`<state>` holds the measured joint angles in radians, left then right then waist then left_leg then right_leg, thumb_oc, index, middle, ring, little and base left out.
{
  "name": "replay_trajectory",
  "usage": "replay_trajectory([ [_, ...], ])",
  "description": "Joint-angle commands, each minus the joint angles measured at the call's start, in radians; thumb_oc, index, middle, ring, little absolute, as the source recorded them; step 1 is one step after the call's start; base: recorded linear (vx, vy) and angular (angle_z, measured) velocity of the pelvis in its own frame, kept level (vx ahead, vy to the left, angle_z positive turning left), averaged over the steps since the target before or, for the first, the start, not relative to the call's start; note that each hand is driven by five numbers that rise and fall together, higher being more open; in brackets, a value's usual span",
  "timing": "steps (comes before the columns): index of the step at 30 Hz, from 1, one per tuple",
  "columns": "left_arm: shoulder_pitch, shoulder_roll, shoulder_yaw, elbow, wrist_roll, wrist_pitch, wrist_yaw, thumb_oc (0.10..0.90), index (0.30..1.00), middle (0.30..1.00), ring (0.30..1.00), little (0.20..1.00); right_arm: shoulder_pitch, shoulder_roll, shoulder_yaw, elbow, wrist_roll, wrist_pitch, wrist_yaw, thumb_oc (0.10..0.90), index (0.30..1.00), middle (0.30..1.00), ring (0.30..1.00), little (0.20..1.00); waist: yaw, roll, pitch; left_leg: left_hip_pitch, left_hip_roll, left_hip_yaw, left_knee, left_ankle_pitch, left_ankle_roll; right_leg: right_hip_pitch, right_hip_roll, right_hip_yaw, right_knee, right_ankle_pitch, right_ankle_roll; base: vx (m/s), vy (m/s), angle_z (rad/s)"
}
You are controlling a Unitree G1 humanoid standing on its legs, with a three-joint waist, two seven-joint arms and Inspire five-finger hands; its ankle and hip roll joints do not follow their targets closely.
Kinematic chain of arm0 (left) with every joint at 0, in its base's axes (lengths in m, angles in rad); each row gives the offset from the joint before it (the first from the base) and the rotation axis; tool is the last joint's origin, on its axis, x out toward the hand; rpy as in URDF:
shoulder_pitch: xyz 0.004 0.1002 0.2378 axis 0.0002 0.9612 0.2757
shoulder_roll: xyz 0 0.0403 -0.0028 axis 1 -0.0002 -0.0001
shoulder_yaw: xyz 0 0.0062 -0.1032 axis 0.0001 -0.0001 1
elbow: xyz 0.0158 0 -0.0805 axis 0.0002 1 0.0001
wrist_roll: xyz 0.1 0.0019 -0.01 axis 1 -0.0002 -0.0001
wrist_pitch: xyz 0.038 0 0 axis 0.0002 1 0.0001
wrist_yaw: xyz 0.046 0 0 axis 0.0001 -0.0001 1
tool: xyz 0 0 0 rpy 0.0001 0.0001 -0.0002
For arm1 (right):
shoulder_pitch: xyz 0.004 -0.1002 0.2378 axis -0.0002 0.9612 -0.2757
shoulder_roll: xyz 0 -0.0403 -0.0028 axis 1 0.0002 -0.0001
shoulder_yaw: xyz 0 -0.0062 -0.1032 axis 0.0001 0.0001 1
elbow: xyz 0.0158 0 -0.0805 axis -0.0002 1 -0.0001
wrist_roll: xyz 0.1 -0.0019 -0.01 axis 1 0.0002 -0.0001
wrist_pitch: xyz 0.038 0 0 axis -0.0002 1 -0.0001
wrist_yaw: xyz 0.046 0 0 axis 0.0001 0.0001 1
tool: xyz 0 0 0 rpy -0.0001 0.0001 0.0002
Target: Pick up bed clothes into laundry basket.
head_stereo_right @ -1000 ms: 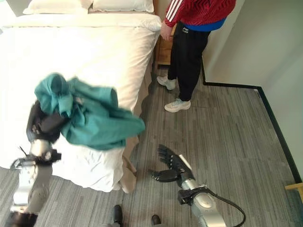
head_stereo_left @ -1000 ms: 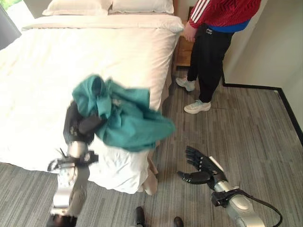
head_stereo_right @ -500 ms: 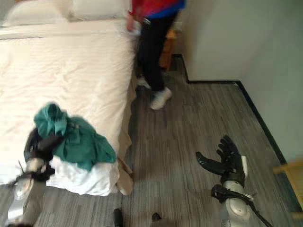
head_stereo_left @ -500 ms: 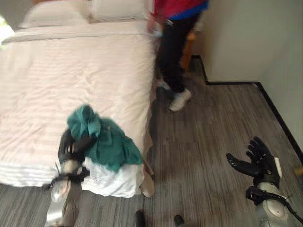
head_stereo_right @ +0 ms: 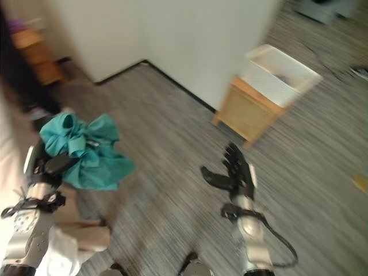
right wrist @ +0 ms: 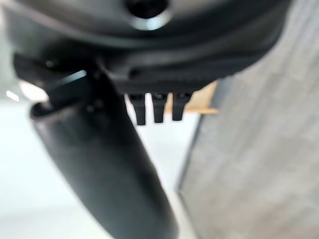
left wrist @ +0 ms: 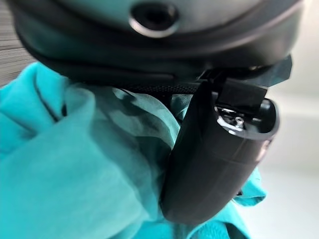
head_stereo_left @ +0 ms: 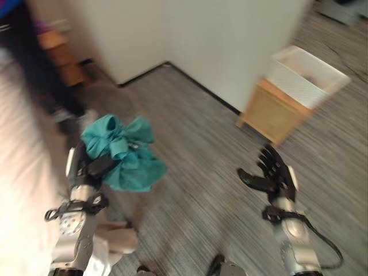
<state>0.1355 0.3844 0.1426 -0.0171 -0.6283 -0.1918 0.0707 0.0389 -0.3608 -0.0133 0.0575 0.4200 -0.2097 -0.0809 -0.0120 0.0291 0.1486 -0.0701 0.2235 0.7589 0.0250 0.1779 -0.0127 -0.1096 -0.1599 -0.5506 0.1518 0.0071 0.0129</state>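
Left hand point(head_stereo_left: 86, 167) clamped on teal cloth point(head_stereo_left: 123, 155), held above the floor point(head_stereo_left: 190, 172). Its wrist view showed the thumb pressed into the cloth. Right hand point(head_stereo_left: 273, 175) spread, empty. White basket point(head_stereo_left: 305, 75) stood well apart.

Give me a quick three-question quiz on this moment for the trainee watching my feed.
1. True or false: the left hand is shut on the teal cloth.
2. The white basket stands on: A) the bed, B) a wooden stand, C) the bare floor.
3. Fill in: the right hand is ____ and holds nothing.

Key: 1 true; 2 B; 3 open.
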Motion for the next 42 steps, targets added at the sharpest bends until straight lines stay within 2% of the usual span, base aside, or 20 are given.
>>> replay_trajectory([
  [1,-0.087,0.037,0.081,-0.111,-0.031,-0.112,-0.011,0.400,0.300,0.300,0.300,0.300,0.031,-0.016,-0.083,-0.052,0.064,-0.070,0.044,0.800,0.900,0.900,0.900,0.900,0.018,-0.049,-0.084,-0.059,0.075,0.025,0.078,-0.041,-0.084,0.223,-0.043,0.063,-0.109,-0.107,0.113,-0.05,-0.266,-0.37],
  [2,-0.084,0.028,0.079,-0.102,-0.022,-0.114,-0.008,0.400,0.300,0.300,0.300,0.300,0.038,-0.028,-0.086,-0.048,0.072,-0.069,0.048,0.800,0.900,0.900,0.900,0.900,0.015,-0.050,-0.068,-0.074,0.115,0.011,0.127,-0.032,-0.110,0.231,-0.024,0.073,-0.135,-0.112,0.097,-0.05,-0.259,-0.11],
  [3,-0.076,0.010,0.070,-0.089,-0.010,-0.115,-0.003,0.400,0.300,0.300,0.300,0.300,0.029,-0.061,-0.064,-0.024,0.047,-0.062,0.059,0.800,0.900,0.900,0.900,0.900,0.077,-0.062,-0.034,-0.120,0.058,-0.289,0.193,-0.064,-0.125,0.225,-0.015,0.146,-0.149,-0.123,0.089,-0.09,-0.296,-0.22],
  [4,-0.054,-0.006,0.072,-0.076,0.005,-0.114,-0.004,0.400,0.300,0.300,0.300,0.300,0.009,-0.083,-0.049,0.009,0.042,-0.063,0.068,0.800,0.900,0.900,0.900,0.900,0.141,-0.060,-0.014,-0.140,-0.036,-0.565,0.199,-0.076,-0.108,0.214,-0.004,0.196,-0.154,-0.101,0.090,-0.08,-0.248,-1.05],
  [5,-0.040,-0.012,0.090,-0.069,-0.006,-0.112,-0.016,0.400,0.300,0.300,0.300,0.300,0.008,-0.089,-0.058,0.000,0.058,-0.061,0.077,0.800,0.900,0.900,0.900,0.900,0.146,-0.062,-0.003,-0.148,-0.048,-0.621,0.199,-0.101,-0.106,0.206,-0.005,0.224,-0.151,-0.095,0.090,-0.07,-0.133,-1.74],
  [6,-0.041,-0.012,0.091,-0.069,-0.006,-0.112,-0.017,0.400,0.300,0.300,0.300,0.300,0.008,-0.090,-0.058,0.000,0.058,-0.060,0.077,0.800,0.900,0.900,0.900,0.900,0.145,-0.061,-0.005,-0.151,-0.048,-0.621,0.198,-0.097,-0.104,0.203,-0.005,0.223,-0.151,-0.092,0.090,-0.04,-0.136,-2.49],
  [8,0.030,-0.040,0.169,-0.074,-0.020,-0.117,-0.026,0.400,0.300,0.300,0.300,0.300,0.036,-0.090,-0.088,0.020,0.072,-0.059,0.106,0.800,0.900,0.900,0.900,0.900,0.170,-0.065,-0.002,-0.131,-0.154,-0.811,0.253,-0.169,-0.094,0.192,0.022,0.300,-0.149,-0.090,0.076,0.00,-0.161,-1.42],
  [9,0.049,-0.050,0.201,-0.079,-0.018,-0.120,-0.026,0.400,0.300,0.300,0.300,0.300,0.048,-0.092,-0.106,0.023,0.069,-0.059,0.109,0.800,0.900,0.900,0.900,0.900,0.175,-0.063,-0.006,-0.122,-0.186,-0.853,0.248,-0.186,-0.085,0.183,0.034,0.326,-0.147,-0.085,0.070,0.01,-0.108,-0.54],
  [11,0.079,-0.066,0.231,-0.086,-0.007,-0.123,-0.032,0.400,0.300,0.300,0.300,0.300,0.070,-0.087,-0.143,0.020,0.078,-0.059,0.121,0.800,0.900,0.900,0.900,0.900,0.167,-0.055,-0.018,-0.096,-0.207,-0.867,0.193,-0.219,-0.066,0.177,0.054,0.348,-0.149,-0.083,0.065,0.02,0.022,-0.67],
  [16,0.066,-0.067,0.212,-0.096,0.001,-0.124,-0.027,0.400,0.300,0.300,0.300,0.300,0.094,-0.059,-0.170,0.047,0.073,-0.059,0.099,0.800,0.900,0.900,0.900,0.900,0.134,-0.037,-0.037,-0.048,-0.223,-0.886,0.126,-0.217,-0.047,0.153,0.064,0.368,-0.113,-0.102,0.056,-0.02,0.082,-0.13],
  [20,0.043,-0.068,0.151,-0.086,0.008,-0.114,-0.033,0.400,0.300,0.300,0.300,0.300,0.068,-0.040,-0.127,0.061,0.094,-0.041,0.108,0.800,0.900,0.900,0.900,0.900,0.119,-0.041,-0.039,-0.035,-0.230,-0.861,0.119,-0.230,-0.030,0.147,0.052,0.368,-0.104,-0.098,0.063,-0.03,0.064,-0.02],
  [22,0.018,-0.045,0.039,-0.055,0.008,-0.079,-0.060,0.400,0.300,0.300,0.300,0.300,-0.001,-0.024,-0.068,0.058,0.107,-0.045,0.105,0.800,0.900,0.900,0.900,0.900,0.116,-0.044,-0.040,-0.025,-0.235,-0.851,0.127,-0.247,-0.013,0.136,0.051,0.395,-0.084,-0.096,0.066,0.01,0.060,-0.07],
  [24,0.013,-0.043,0.037,-0.050,0.007,-0.081,-0.062,0.400,0.300,0.300,0.300,0.300,-0.004,-0.024,-0.069,0.060,0.107,-0.046,0.104,0.800,0.900,0.900,0.900,0.900,0.122,-0.044,-0.038,-0.023,-0.234,-0.846,0.128,-0.249,-0.012,0.134,0.052,0.399,-0.081,-0.098,0.066,0.01,0.030,-0.23],
  [26,0.000,-0.032,-0.044,-0.028,0.004,-0.052,-0.103,0.400,0.300,0.300,0.300,0.300,-0.033,-0.014,-0.041,0.063,0.103,-0.043,0.100,0.800,0.900,0.900,0.900,0.900,0.116,-0.043,-0.037,-0.018,-0.237,-0.838,0.133,-0.257,-0.001,0.128,0.049,0.418,-0.072,-0.097,0.071,0.07,0.075,-0.32],
  [31,-0.051,-0.028,-0.089,-0.008,-0.004,-0.049,-0.099,0.400,0.300,0.300,0.300,0.300,-0.042,-0.011,-0.009,0.051,0.099,-0.040,0.103,0.800,0.900,0.900,0.900,0.900,0.106,-0.044,-0.041,-0.017,-0.246,-0.824,0.132,-0.270,0.012,0.121,0.034,0.440,-0.069,-0.103,0.085,0.09,0.079,-0.14],
  [35,-0.085,0.014,-0.085,-0.011,0.026,-0.053,-0.077,0.400,0.300,0.300,0.300,0.300,-0.064,-0.023,0.013,0.035,0.085,-0.042,0.099,0.800,0.900,0.900,0.900,0.900,0.101,-0.033,-0.023,-0.020,-0.255,-0.814,0.128,-0.282,0.039,0.021,0.013,0.462,0.103,-0.125,0.108,0.07,0.125,-0.16],
  [37,-0.087,0.043,-0.084,-0.015,0.054,-0.045,-0.073,0.400,0.300,0.300,0.300,0.300,-0.047,-0.028,0.023,0.001,0.051,-0.028,0.119,0.800,0.900,0.900,0.900,0.900,0.077,-0.030,0.015,0.020,-0.269,-0.798,0.121,-0.307,0.079,-0.105,-0.023,0.493,0.410,-0.027,0.145,0.19,0.215,-0.29],
  [38,-0.091,0.049,-0.092,-0.012,0.061,-0.040,-0.080,0.400,0.300,0.300,0.300,0.300,-0.029,-0.028,0.023,-0.006,0.044,-0.023,0.127,0.800,0.900,0.900,0.900,0.900,0.057,-0.021,0.023,0.036,-0.259,-0.801,0.111,-0.309,0.084,-0.144,-0.007,0.510,0.480,-0.004,0.141,0.22,0.100,-0.32],
  [39,-0.094,0.051,-0.098,-0.014,0.066,-0.041,-0.085,0.400,0.300,0.300,0.300,0.300,-0.020,-0.028,0.017,-0.011,0.041,-0.018,0.131,0.800,0.900,0.900,0.900,0.900,0.047,-0.018,0.034,0.054,-0.253,-0.805,0.105,-0.318,0.084,-0.191,0.007,0.524,0.508,-0.007,0.137,0.28,0.022,-0.21],
  [42,-0.108,0.050,-0.127,-0.030,0.069,-0.039,-0.101,0.400,0.300,0.300,0.300,0.300,0.014,-0.027,-0.006,-0.014,0.051,-0.014,0.144,0.800,0.900,0.900,0.900,0.900,0.007,-0.018,0.043,0.124,-0.225,-0.797,0.066,-0.355,0.055,-0.252,-0.023,0.491,0.329,-0.025,0.130,0.39,-0.098,0.06],
])
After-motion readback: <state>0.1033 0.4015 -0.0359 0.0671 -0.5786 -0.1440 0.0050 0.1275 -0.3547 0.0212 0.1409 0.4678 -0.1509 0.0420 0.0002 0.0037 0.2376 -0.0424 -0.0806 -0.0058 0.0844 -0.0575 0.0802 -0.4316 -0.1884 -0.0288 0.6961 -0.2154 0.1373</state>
